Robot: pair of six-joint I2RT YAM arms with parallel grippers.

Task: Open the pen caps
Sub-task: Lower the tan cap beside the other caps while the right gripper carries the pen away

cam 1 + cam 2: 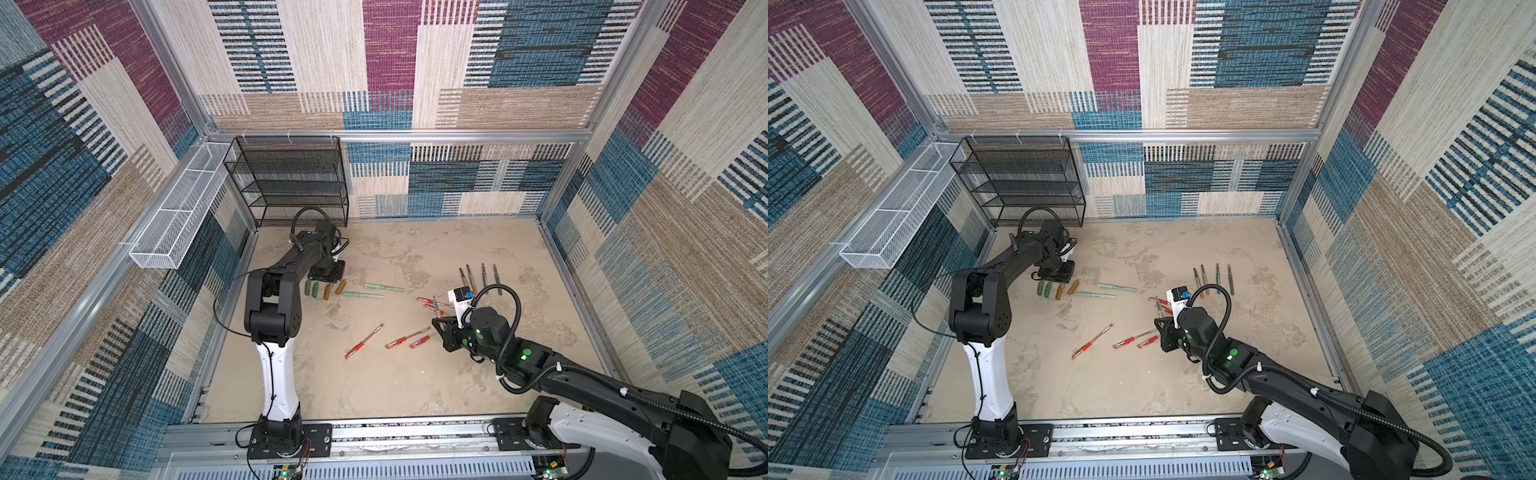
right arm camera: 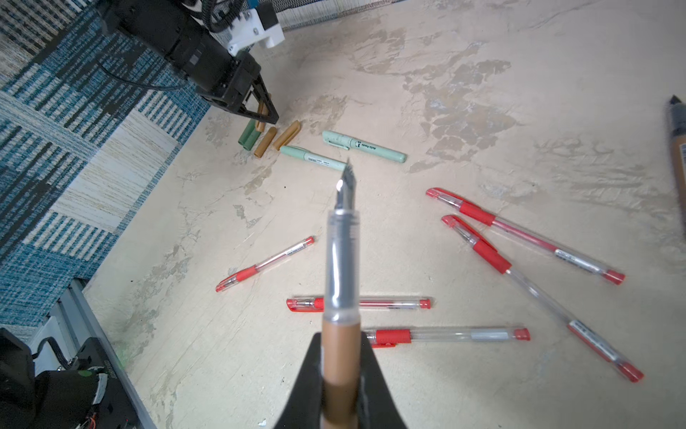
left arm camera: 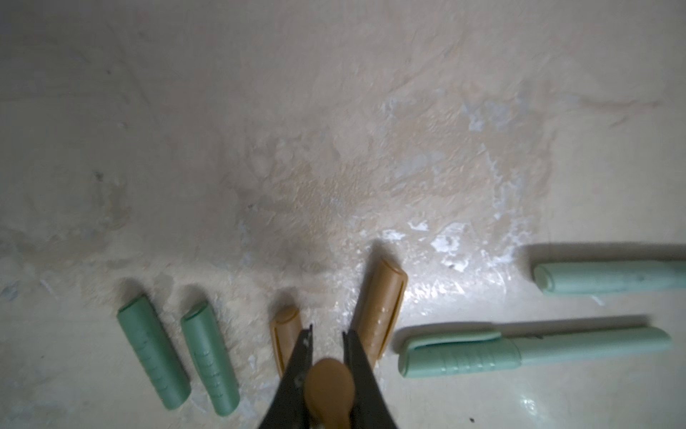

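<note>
Here, over the blotchy beige table (image 1: pixel 374 386), left gripper (image 3: pixel 327 330) grips seemingly a brown cap (image 3: pixel 328 386), right gripper (image 2: pixel 340 336) a barrel (image 2: pixel 341 260).

Tabletop (image 1: pixel 374 395): beige, mottled with grey-brown patches. Walls (image 1: pixel 390 62): woven patchwork of blue, magenta, cream and tan blocks, partly striped. Rack (image 1: pixel 291 178): black mesh. Basket (image 1: pixel 178 216): white mesh. Green caps (image 3: pixel 152 351): two, plain green. Brown caps (image 3: pixel 378 308): two loose, golden brown; the held cap (image 3: pixel 328 386) matches. Capped pens (image 3: pixel 538 349): pale mint. Gel pens (image 2: pixel 519 234): clear barrels, red caps and grips. Held pen (image 2: pixel 341 278): brown barrel, clear section, metallic nib. Left gripper (image 3: pixel 327 332) and right gripper (image 2: pixel 341 345): black.
</note>
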